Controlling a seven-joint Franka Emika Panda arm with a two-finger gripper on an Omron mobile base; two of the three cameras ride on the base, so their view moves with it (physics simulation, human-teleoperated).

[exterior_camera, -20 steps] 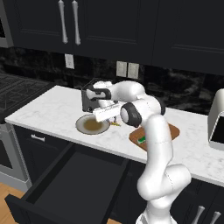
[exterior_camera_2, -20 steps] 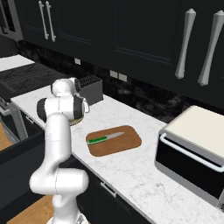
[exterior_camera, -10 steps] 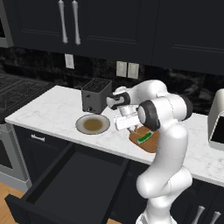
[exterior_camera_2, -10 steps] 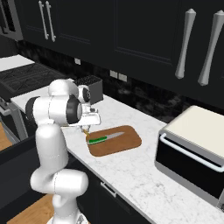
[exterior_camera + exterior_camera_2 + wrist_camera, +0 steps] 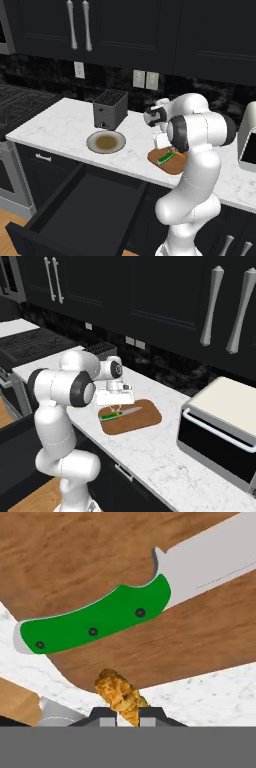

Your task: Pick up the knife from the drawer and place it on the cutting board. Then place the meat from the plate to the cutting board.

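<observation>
Carrying the meat to the cutting board, knife already there

The claw (image 5: 124,714) is nearly closed, its fingertips pinching the meat (image 5: 119,694), which pokes out ahead of them. Just beyond it lies the knife (image 5: 100,619), on the cutting board (image 5: 90,547) near the rounded corner. The release looks best made further over the wood, beside the green handle rather than on it, and low, since the cutting board sits right under the claw at present.
</observation>
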